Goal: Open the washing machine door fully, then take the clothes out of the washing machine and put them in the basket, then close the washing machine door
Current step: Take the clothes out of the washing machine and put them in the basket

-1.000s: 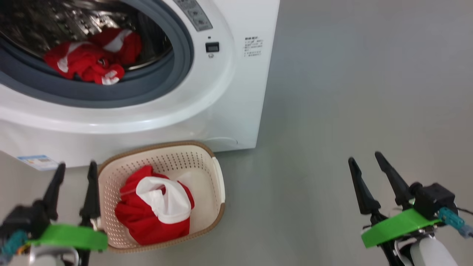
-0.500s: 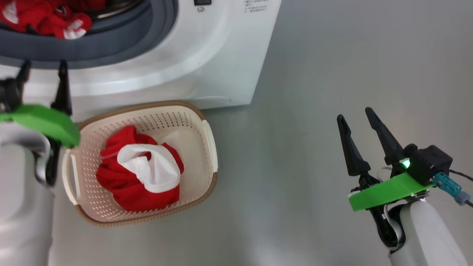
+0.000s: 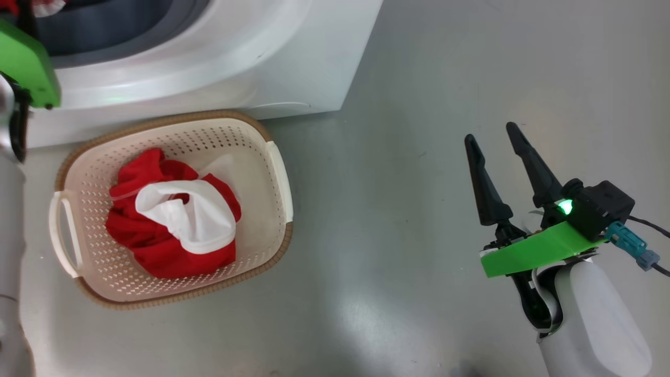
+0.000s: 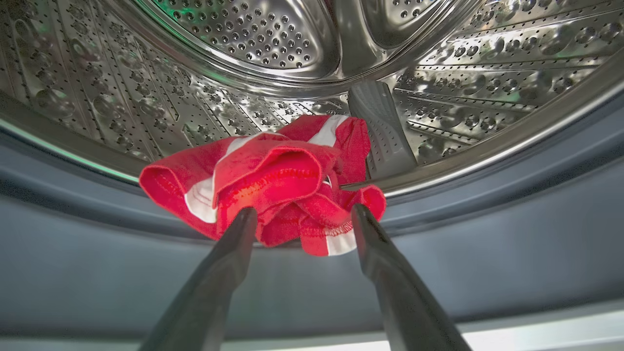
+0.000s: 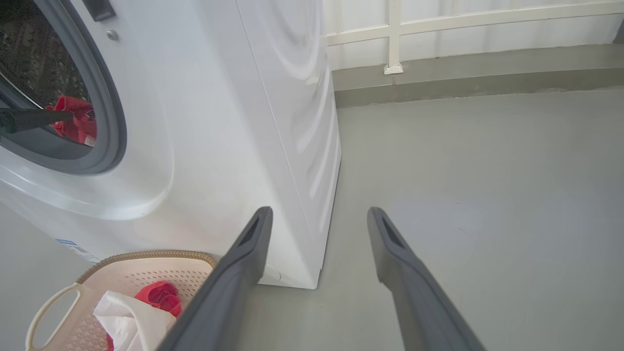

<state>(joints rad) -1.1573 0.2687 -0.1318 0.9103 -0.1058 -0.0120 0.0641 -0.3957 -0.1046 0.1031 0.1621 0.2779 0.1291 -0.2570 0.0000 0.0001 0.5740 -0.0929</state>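
We saw a big white boxy front-loading washing machine on a smooth grey floor. To the right of its corner edge the floor lay open, running back to a pale wall with a white rail. A small cream-white perforated plastic basket with a brown woven-look rim sat on the floor just in front of the machine's base, with bare floor on its near and right sides. Inside it, below the rim, lay a bundle of soft red and white clothes. More red clothes with white trim lay at the front lip of the perforated steel drum, spilling onto the grey rubber gasket.

The left gripper reached into the drum mouth above the gasket. Its two dark fingers were spread wide, one tip at each side of the heap's lower edge. We could not tell whether they touched the fabric. The right gripper hung over bare floor well to the right of the basket and machine. Its fingers pointed away from the robot, parted and holding nothing. It was carried on a pale forearm with a green bracket.
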